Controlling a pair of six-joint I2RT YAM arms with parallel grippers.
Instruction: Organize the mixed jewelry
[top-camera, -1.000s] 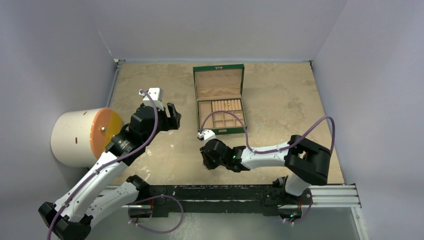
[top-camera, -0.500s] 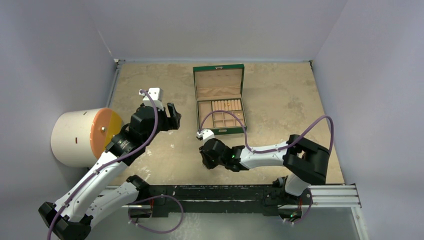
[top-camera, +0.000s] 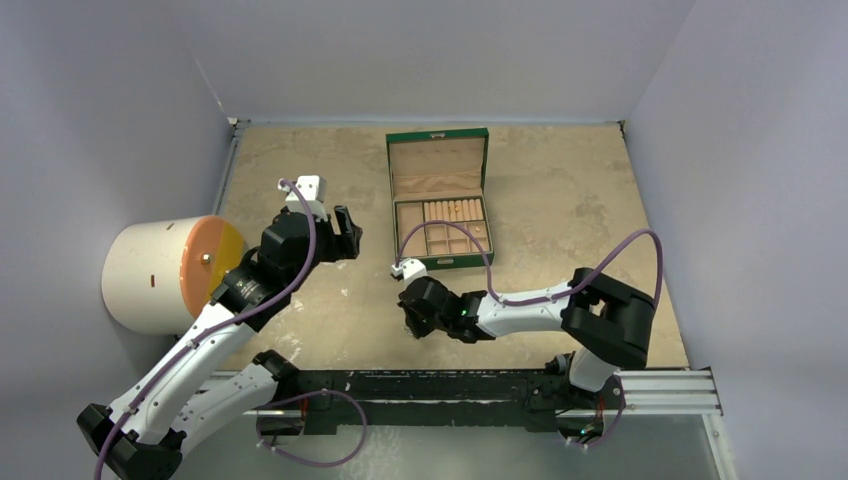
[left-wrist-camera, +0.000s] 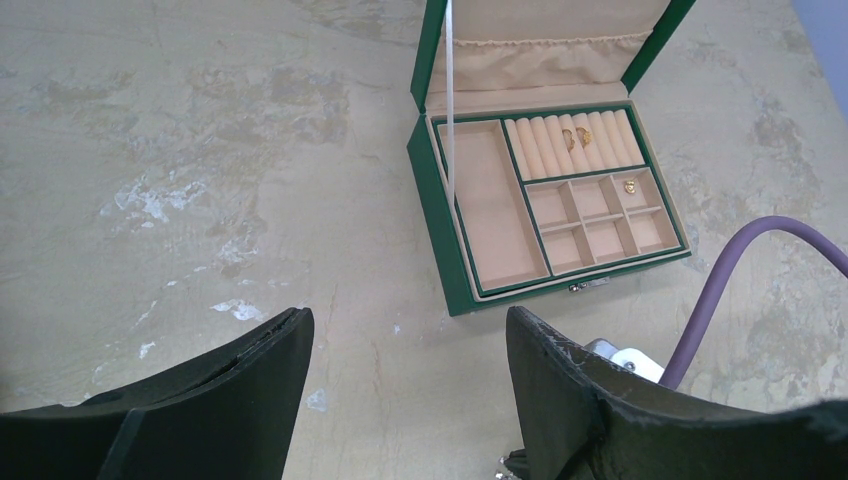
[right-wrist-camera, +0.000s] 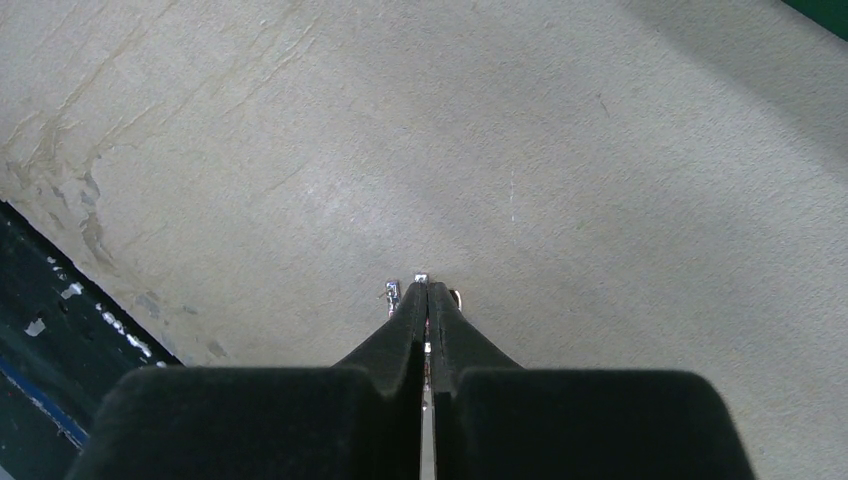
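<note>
Pinching at table (right-wrist-camera: 600, 200), right claw (right-wrist-camera: 428, 290) pressed fully shut, tiny silver pieces (right-wrist-camera: 392, 292) glinting beside its tips at 11 and 1 o'clock; whether one is caught, cannot tell. Green box (left-wrist-camera: 432, 215), gold pieces (left-wrist-camera: 575, 137) inside, lies toward 1 o'clock overhead. Left claw (left-wrist-camera: 408, 318) wide open, empty, farther off.

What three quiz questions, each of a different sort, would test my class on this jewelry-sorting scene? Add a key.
1. True or false: the green box has its lid shut.
2. Choose one. The right claw is: A) wide open above the box; B) shut, its tips down on the table among tiny silver pieces; C) reaching inside the box.
3. Fill the gap: the left claw is ___ and holds nothing.
Key: 1 false; 2 B; 3 open.
</note>
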